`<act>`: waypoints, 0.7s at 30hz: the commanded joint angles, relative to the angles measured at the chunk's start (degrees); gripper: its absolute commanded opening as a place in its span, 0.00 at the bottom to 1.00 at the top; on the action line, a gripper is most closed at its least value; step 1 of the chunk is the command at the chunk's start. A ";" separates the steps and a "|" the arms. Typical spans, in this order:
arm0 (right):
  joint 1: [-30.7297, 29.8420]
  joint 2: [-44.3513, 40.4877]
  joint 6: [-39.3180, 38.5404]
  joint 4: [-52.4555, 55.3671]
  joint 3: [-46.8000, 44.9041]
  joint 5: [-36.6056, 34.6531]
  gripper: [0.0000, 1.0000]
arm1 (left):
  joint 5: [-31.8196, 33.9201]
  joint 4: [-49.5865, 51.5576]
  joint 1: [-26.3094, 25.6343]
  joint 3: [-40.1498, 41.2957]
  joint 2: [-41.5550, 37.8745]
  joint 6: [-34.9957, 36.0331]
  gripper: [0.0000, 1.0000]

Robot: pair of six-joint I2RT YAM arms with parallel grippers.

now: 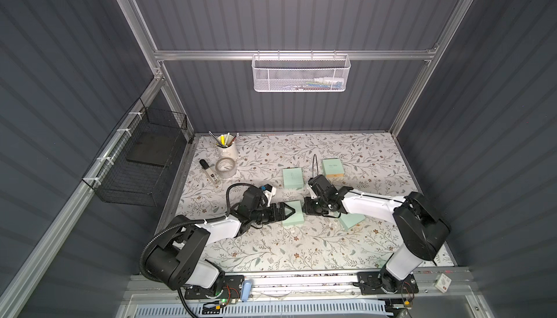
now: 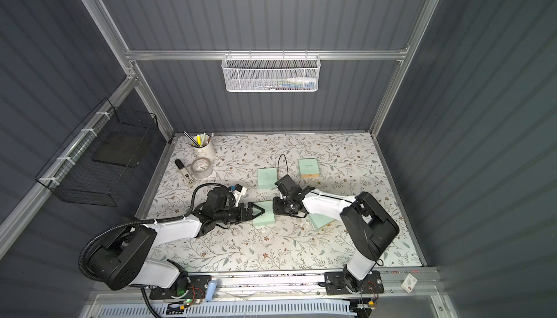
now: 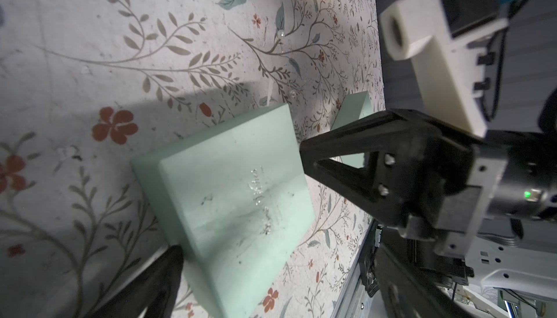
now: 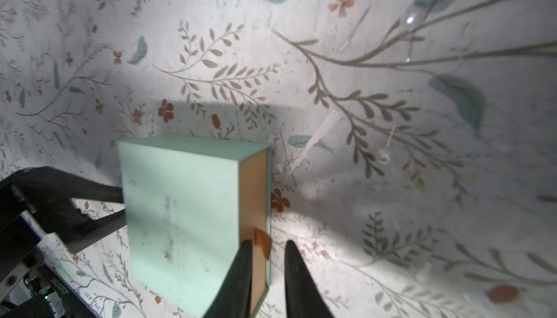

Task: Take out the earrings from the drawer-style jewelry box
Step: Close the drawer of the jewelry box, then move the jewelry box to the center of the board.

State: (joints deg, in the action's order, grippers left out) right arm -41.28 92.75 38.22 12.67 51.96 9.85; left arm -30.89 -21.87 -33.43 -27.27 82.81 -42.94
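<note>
A mint-green drawer-style jewelry box (image 1: 293, 215) (image 2: 264, 217) lies mid-table between both grippers. Its orange drawer front (image 4: 254, 193) sits flush in the sleeve, with a small brown pull tab (image 4: 261, 241). My right gripper (image 4: 266, 248) (image 1: 305, 208) is at that tab, its jaws a narrow gap apart, the tab against one finger. My left gripper (image 1: 290, 210) (image 3: 271, 301) stands wide open round the box's opposite end, one finger (image 3: 150, 283) against its side. Two earrings, pale beads on pins, lie on the table beyond the box (image 4: 385, 155) (image 4: 411, 18) (image 3: 281, 34) (image 3: 292, 93).
Three more mint boxes lie nearby (image 1: 292, 178) (image 1: 332, 167) (image 1: 351, 220). A pen cup (image 1: 226, 149), a tape roll (image 1: 226, 167) and a marker (image 1: 209, 172) stand at the back left. A black wire basket (image 1: 141, 163) hangs on the left wall.
</note>
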 commanded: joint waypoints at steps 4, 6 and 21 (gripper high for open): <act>0.45 -8.62 0.74 -0.38 -4.03 3.62 0.32 | 0.65 1.63 -0.41 0.41 -2.41 0.23 1.00; 0.45 -8.09 1.84 -2.25 -4.87 5.58 0.33 | 0.44 1.37 -0.41 0.38 -2.33 0.22 1.00; 0.45 1.45 6.08 -14.19 -6.35 13.93 0.39 | -1.13 -1.22 -0.41 0.55 -0.22 -0.63 1.00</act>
State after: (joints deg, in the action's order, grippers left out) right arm -40.86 93.47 43.46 1.34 45.60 21.63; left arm -30.92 -22.26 -33.45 -27.16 81.69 -43.13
